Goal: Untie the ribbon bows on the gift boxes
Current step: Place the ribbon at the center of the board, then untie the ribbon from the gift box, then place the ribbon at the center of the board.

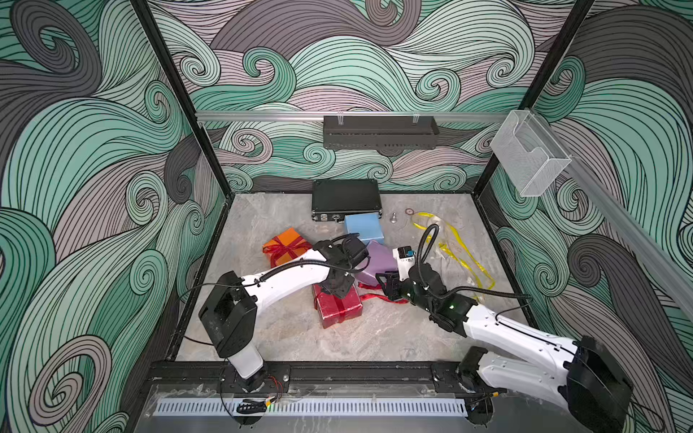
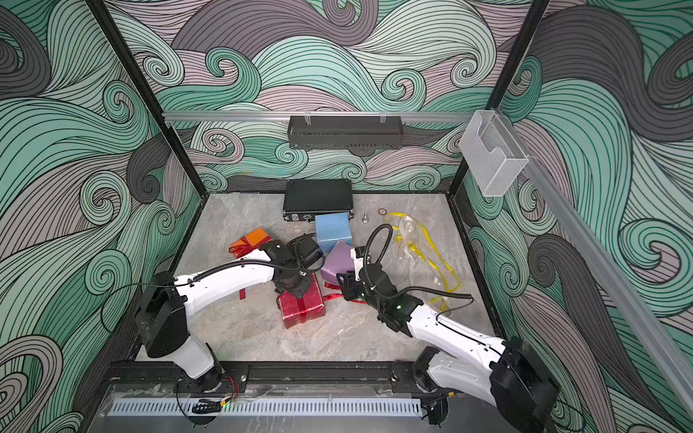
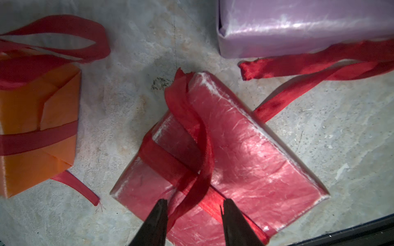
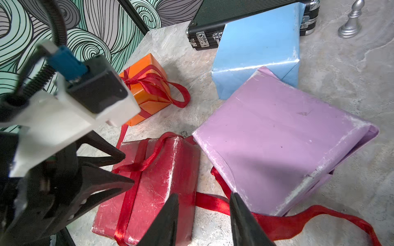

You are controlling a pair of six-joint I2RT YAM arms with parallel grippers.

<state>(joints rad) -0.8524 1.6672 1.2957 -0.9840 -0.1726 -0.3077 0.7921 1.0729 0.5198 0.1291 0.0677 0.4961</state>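
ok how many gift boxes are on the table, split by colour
orange gift box: 1
red gift box: 1
light blue gift box: 1
lilac gift box: 1
total: 4

On the grey worktop [image 1: 375,337] lie a black case [image 1: 345,198] at the far edge, a light blue box [image 1: 363,228] beside it, an orange box [image 1: 285,243] left, lilac box [image 1: 378,262] and red box [image 1: 339,309] central, yellow ribbon [image 1: 461,247] right.
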